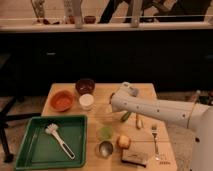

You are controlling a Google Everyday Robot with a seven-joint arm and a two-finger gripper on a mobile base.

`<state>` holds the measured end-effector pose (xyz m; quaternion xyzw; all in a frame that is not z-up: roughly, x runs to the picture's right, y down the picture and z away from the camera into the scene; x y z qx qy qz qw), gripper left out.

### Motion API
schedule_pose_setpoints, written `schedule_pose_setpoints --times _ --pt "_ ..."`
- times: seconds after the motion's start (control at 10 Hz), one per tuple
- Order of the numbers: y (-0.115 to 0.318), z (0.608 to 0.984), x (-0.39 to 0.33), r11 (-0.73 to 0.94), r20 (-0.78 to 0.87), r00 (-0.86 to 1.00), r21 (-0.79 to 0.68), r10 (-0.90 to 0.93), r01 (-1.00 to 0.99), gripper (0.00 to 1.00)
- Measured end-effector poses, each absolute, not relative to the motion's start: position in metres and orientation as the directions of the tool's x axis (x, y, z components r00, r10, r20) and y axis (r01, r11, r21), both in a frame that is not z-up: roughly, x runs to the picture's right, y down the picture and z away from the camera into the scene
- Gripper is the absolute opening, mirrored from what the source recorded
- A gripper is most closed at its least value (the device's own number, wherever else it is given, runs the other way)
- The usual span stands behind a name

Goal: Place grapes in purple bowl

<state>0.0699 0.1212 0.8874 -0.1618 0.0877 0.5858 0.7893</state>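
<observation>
Camera view, the only one: the arm (160,109) reaches in from the right across the wooden worktop (146,92); the gripper (108,110) hangs at its far end over the middle of the worktop, just right of the white cup (86,101) and in front of the purple bowl (85,85); its fingers are spread wide, though not fully, and nothing is seen held between them.

The grapes cannot be made out with any confidence; no dark bunch shows on the bare wood; the likeliest place is under the arm's end, near the green pepper (125,118), which pokes out just below the arm; this is judgement, not observation.

The purple bowl stands at the back left; the orange bowl (62,100) is close on its left front and the white cup close in front; whether the three touch cannot be told.

Risks, as judged:
- Wrong pick: the pepper lies beside the presumed grapes, so a descent slightly off line could close on the pepper instead.
- Poor hold: a bumpy bunch caught at one end may sag or slip out during the carry.
- Wrong drop: the three vessels crowd together, so an early release could land the bunch in the white cup or the orange bowl.
- Collision: the white cup stands between gripper and bowl, and a low sweep could tip it.
</observation>
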Motion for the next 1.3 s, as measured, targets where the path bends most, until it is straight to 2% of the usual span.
schedule_pose_setpoints --times 0.7,1.1,1.3 --pt "0.108 0.939 0.054 0.277 -0.388 0.314 -0.149 0.867 -0.949 0.78" --pt "0.109 0.953 0.061 0.27 -0.403 0.311 -0.158 0.861 -0.95 0.41" --pt "0.108 0.949 0.059 0.273 -0.404 0.315 -0.16 0.859 -0.949 0.2"
